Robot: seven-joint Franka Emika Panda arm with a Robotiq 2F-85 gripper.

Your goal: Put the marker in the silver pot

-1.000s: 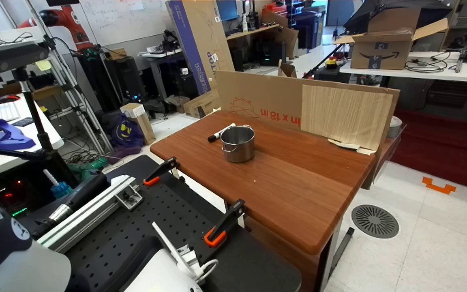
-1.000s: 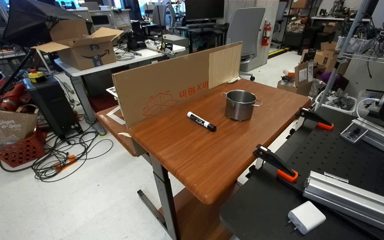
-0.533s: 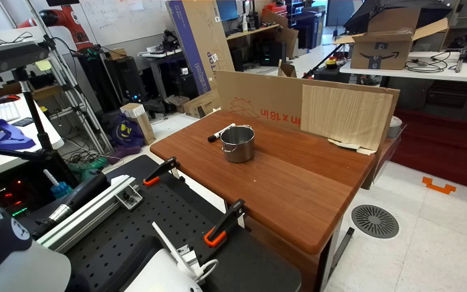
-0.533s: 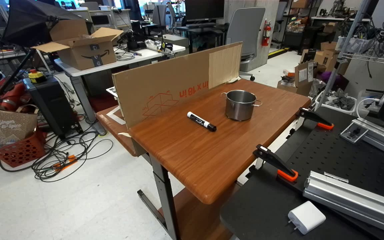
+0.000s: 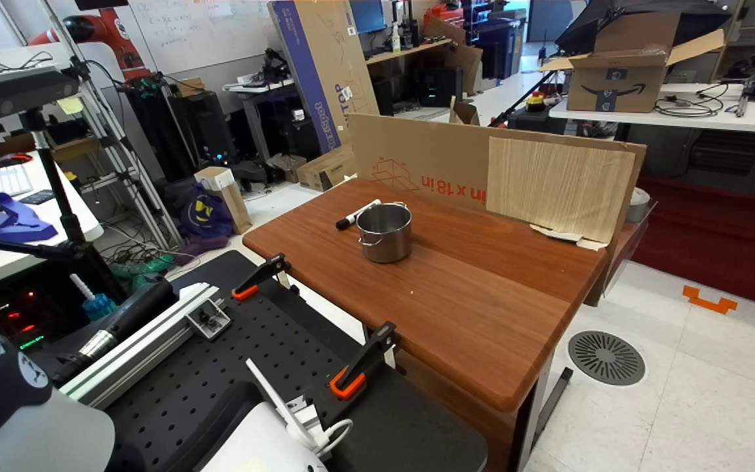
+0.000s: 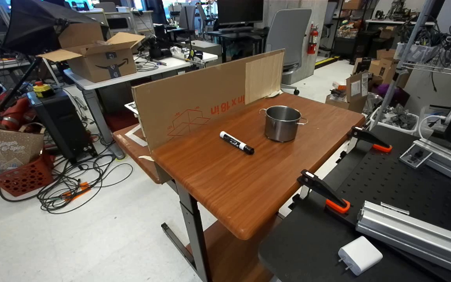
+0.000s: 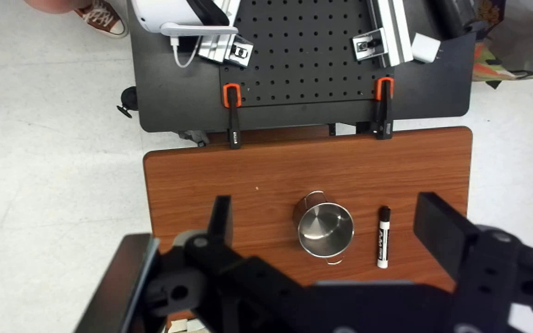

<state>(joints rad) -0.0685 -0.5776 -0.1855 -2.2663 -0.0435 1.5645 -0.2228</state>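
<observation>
The marker is white with a black cap and black label. It lies flat on the wooden tabletop in both exterior views (image 5: 356,215) (image 6: 236,142) and in the wrist view (image 7: 383,238). The silver pot stands upright beside it, apart from it, in both exterior views (image 5: 385,237) (image 6: 281,126) and in the wrist view (image 7: 325,230). The pot's inside looks bare. My gripper (image 7: 325,198) is open and empty, high above the table, with pot and marker both showing between its fingers, the marker towards the right finger. The gripper is out of view in both exterior views.
A cardboard panel (image 5: 430,154) stands upright along the far edge of the wooden table (image 5: 482,308). Two black-and-orange clamps (image 7: 233,115) (image 7: 385,108) join it to the black perforated base plate (image 7: 301,55). A white plug adapter (image 6: 360,255) lies on that base.
</observation>
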